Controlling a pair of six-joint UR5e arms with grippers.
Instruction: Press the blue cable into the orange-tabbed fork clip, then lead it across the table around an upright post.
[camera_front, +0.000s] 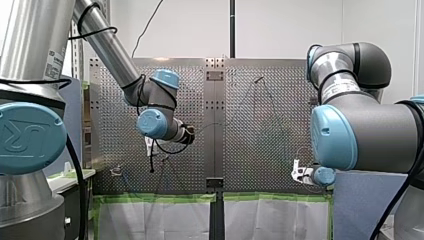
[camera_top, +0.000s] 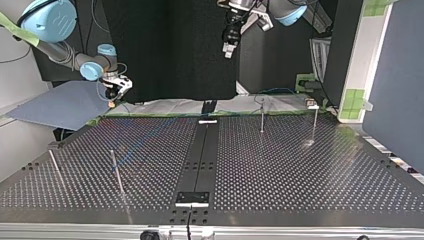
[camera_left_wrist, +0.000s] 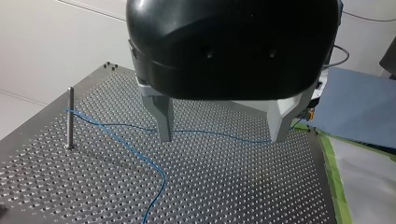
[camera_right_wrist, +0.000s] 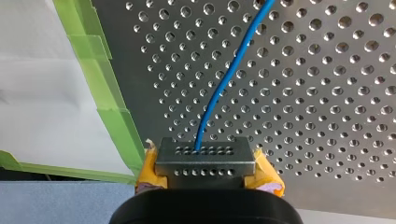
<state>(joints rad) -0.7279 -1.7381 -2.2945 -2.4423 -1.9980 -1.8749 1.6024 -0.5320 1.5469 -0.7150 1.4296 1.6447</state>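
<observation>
The blue cable (camera_left_wrist: 135, 151) lies on the perforated table, bending at an upright post (camera_left_wrist: 70, 116) and running on under my left gripper (camera_left_wrist: 222, 138). That gripper hangs well above the table, its metal fingers (camera_left_wrist: 163, 119) open with nothing between them. In the right wrist view the blue cable (camera_right_wrist: 219, 84) runs over the plate into my right gripper (camera_right_wrist: 205, 161), which is shut on it between yellow pads (camera_right_wrist: 268, 175), near the green-taped table edge. In the top view my right gripper (camera_top: 116, 92) is at the far left corner and my left gripper (camera_top: 229, 47) is high at the back.
Several thin upright posts stand on the table in the top view, two at the far right (camera_top: 262, 116) (camera_top: 315, 125) and two at the near left (camera_top: 117, 172) (camera_top: 54, 165). A small clip (camera_top: 313, 105) sits at the far right edge. Green tape (camera_right_wrist: 114, 107) lines the table edge.
</observation>
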